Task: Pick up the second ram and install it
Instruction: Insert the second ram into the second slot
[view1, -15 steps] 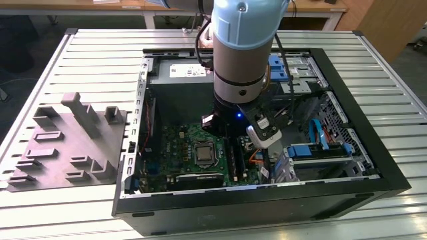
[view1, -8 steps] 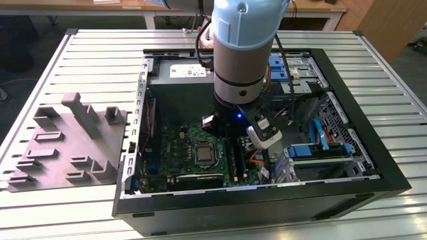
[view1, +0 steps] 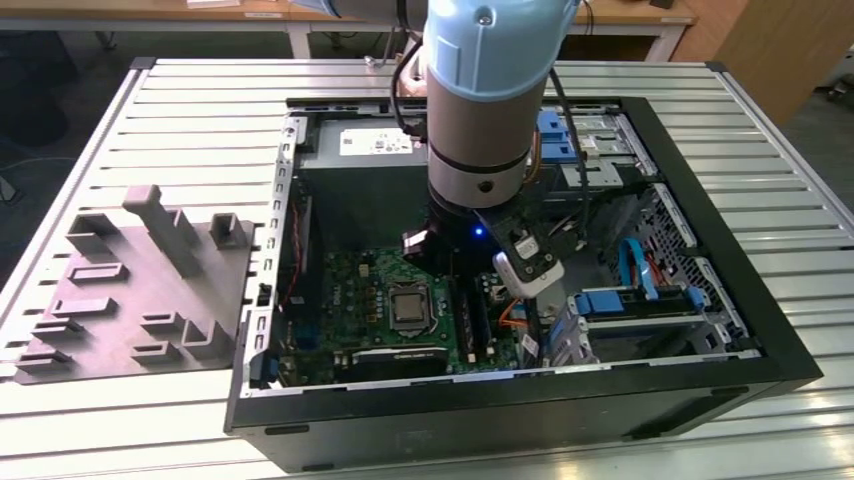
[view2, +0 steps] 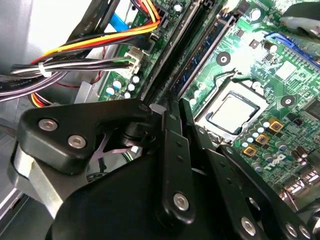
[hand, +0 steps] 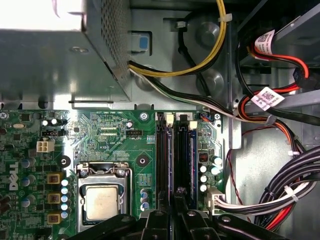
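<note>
1. Nearest: my gripper (view2: 159, 107) (hand: 175, 210). Black linkage bars with bright screw heads, set low over the black slot rails (hand: 162, 155). It is nearly shut; I cannot tell whether it is pinching anything, because its working end is lost against the dark rails.

2. The second ram (hand: 190, 150) (view2: 200, 55). A dark blue-green strip on edge, running along the slot rails just beside the CPU socket (hand: 102, 200) (view2: 235, 112) (view1: 404, 305). My gripper sits about midway along it. I cannot tell which rail bears it, or whether I touch it.

3. CPU socket. A silver square in a metal frame on the green motherboard (hand: 100, 130).

4. Cables (hand: 270, 195). Black, white, red and yellow bundles, on the far side of the rails from the socket.

5. Grey metal box (hand: 50, 65). Perforated on one wall, past the motherboard's edge from the socket.

6. Computer case (view1: 507, 410). Black, lying open, enclosing the socket. My arm (view1: 487, 100) stands upright over it, close by the socket.

7. Grey moulded tray (view1: 134, 290). Raised blocks. Outside the case, to the exterior view's left of the socket, on the slatted table (view1: 174, 110).
</note>
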